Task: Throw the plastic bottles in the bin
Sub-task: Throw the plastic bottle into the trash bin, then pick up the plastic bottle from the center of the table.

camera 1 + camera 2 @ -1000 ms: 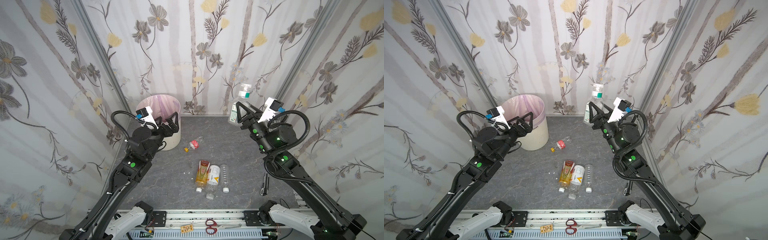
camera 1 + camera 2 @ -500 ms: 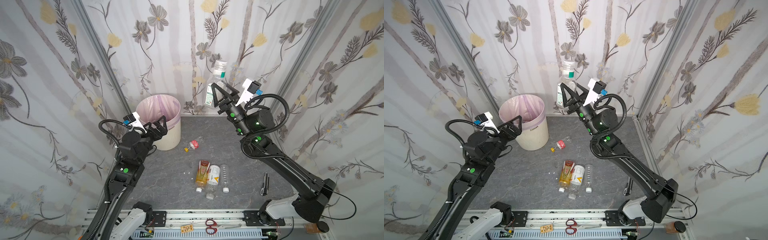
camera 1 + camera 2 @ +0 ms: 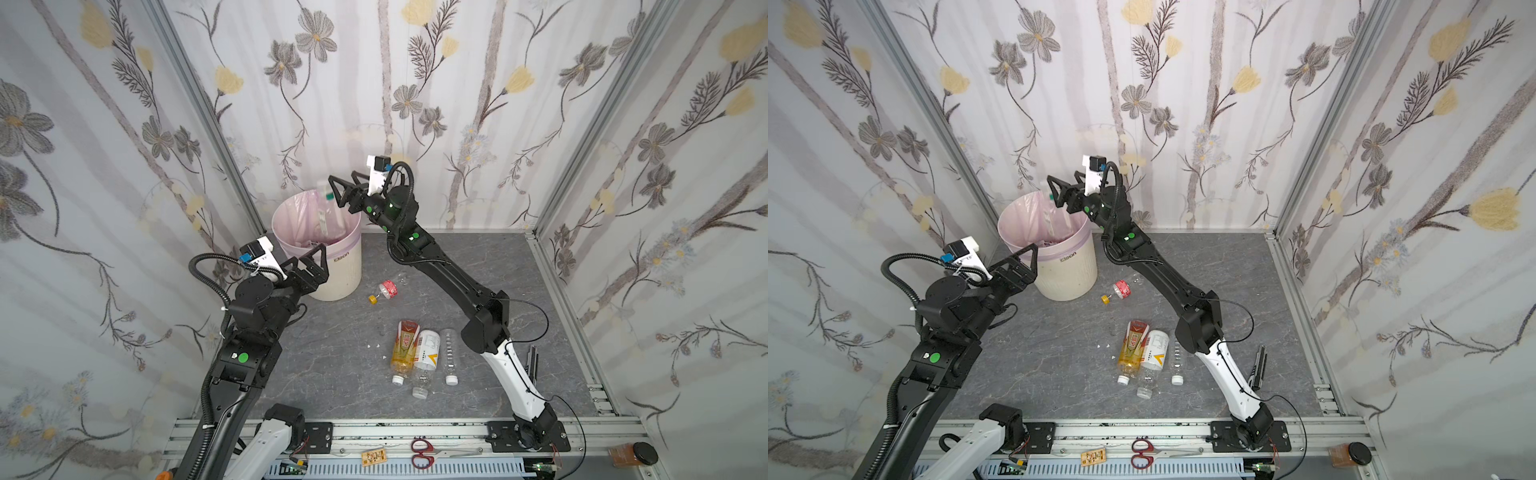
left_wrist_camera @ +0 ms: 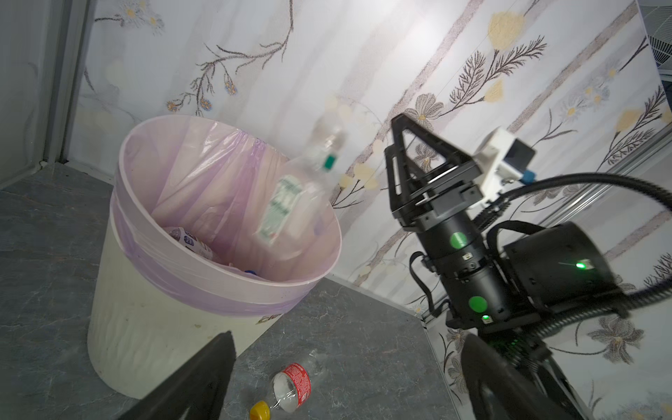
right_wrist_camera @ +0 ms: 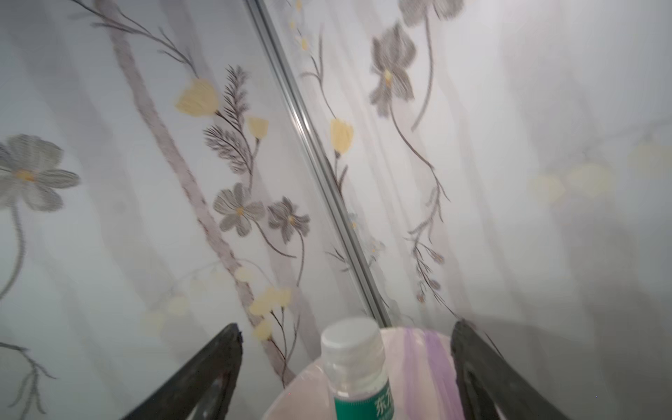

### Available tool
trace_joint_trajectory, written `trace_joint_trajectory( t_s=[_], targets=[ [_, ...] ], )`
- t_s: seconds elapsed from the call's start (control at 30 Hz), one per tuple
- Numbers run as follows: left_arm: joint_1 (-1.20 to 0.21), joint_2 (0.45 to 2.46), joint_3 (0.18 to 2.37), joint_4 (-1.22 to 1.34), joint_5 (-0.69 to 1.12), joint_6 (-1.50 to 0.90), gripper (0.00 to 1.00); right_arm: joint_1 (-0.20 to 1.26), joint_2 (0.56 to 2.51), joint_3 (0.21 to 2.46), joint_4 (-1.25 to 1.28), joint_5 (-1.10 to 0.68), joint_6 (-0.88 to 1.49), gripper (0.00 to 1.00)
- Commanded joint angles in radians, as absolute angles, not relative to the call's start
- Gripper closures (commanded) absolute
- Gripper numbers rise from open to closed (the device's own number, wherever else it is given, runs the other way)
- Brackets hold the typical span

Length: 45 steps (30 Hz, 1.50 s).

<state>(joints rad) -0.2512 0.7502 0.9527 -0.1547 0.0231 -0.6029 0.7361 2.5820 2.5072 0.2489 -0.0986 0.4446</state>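
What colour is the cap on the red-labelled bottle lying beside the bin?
Yellow. The cap shows best in the left wrist view.

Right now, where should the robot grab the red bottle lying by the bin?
Around its red-labelled middle, from straight above. The red bottle lies on its side, clear of the bin, so jaws set across the round body, away from the narrow yellow cap, would likely hold best.
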Motion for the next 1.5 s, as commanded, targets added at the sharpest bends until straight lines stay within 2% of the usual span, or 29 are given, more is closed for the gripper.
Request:
trace_joint_trajectory(
  t_s=[0.0, 0.2, 0.43, 0.63, 0.77, 0.9, 1.17, 1.47],
  targets=[
    [-0.249, 0.749, 0.94, -0.166, 0.033, -0.615, 0.0, 0.733, 2.399, 2.477, 0.26, -0.117, 0.428, 0.0],
    [-0.249, 0.799, 0.94, -0.164, 0.06, -0.606, 0.0, 0.735, 2.265, 2.401, 0.213, -0.124, 0.345, 0.0],
    [-0.283, 0.908, 0.924, -0.165, 0.123, -0.616, 0.0, 0.714, 2.012, 2.067, 0.182, 0.023, 0.244, 0.0],
    [-0.464, 1.032, 0.951, -0.19, -0.004, -0.549, 0.0, 0.67, 1.803, 1.72, 0.15, 0.18, 0.213, 0.0],
    [-0.6, 1.158, 1.003, -0.213, -0.153, -0.463, 0.0, 0.632, 1.658, 1.47, 0.179, 0.217, 0.232, 0.0],
    [-0.675, 1.254, 1.046, -0.219, -0.243, -0.392, 0.0, 0.577, 1.492, 1.245, 0.192, 0.232, 0.281, 0.0],
    [-0.804, 1.4, 1.06, -0.261, -0.245, -0.381, 0.0, 0.497, 1.226, 0.928, 0.084, 0.271, 0.322, 0.0],
    [-0.948, 1.533, 1.009, -0.326, -0.207, -0.493, 0.0, 0.488, 1.074, 0.688, 0.028, 0.292, 0.354, 0.0]
  ],
)
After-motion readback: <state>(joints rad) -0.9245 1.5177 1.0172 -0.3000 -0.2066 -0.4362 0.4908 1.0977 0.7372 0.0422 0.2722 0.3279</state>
